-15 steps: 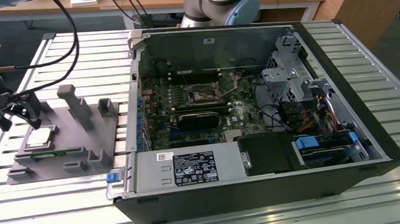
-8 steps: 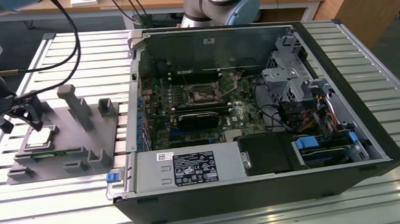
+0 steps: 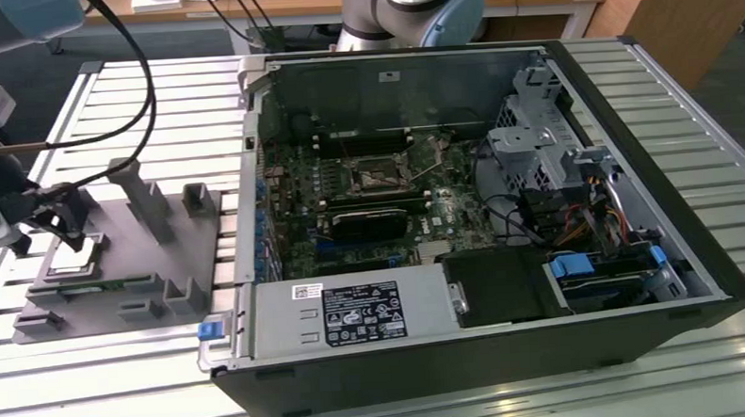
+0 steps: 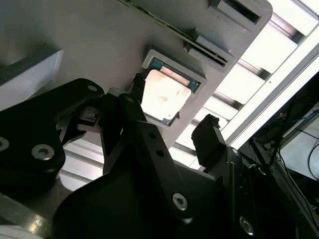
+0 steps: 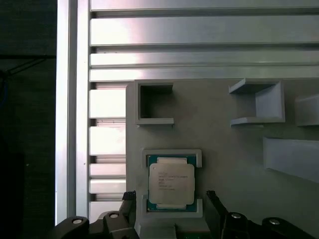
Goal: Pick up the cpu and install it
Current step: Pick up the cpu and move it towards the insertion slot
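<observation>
I have the fingers [image 5: 214, 203] spread apart, one on either side of the cpu [image 5: 171, 183]. It lies flat between them, silver top up, seated in its recess on the gray fixture [image 5: 224, 149] on the slatted table [image 5: 199, 40].

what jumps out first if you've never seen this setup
The open computer case, motherboard exposed, dominates the middle of the exterior view. On the exterior view's left, the cpu sits shiny side up in a pocket of the gray fixture. The gripper hangs over it with its fingers open, one on either side.
</observation>
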Controlling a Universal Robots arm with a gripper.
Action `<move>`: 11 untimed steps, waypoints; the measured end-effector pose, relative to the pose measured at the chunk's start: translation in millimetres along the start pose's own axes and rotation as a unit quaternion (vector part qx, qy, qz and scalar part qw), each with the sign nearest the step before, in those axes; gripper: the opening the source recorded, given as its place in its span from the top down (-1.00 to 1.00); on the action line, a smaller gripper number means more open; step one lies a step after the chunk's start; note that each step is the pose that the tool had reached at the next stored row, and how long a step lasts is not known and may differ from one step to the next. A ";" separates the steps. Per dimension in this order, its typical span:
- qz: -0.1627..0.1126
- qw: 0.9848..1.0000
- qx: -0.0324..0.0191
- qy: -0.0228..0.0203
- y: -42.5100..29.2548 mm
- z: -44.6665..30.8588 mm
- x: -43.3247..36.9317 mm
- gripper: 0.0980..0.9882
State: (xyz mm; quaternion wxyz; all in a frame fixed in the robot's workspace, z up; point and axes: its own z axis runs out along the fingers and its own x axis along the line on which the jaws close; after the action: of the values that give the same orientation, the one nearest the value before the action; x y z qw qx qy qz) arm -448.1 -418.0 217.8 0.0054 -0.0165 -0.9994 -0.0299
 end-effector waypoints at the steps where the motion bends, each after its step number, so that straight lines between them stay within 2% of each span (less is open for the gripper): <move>1: 0.000 1.000 0.000 0.000 0.2 1.7 -0.6 -0.26; 11: 0.000 1.000 0.000 0.001 1.2 17.7 -3.7 -0.26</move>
State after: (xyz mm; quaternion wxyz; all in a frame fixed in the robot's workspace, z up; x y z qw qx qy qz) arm -444.6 -415.9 200.2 0.0067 -0.0166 -0.9994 -0.0299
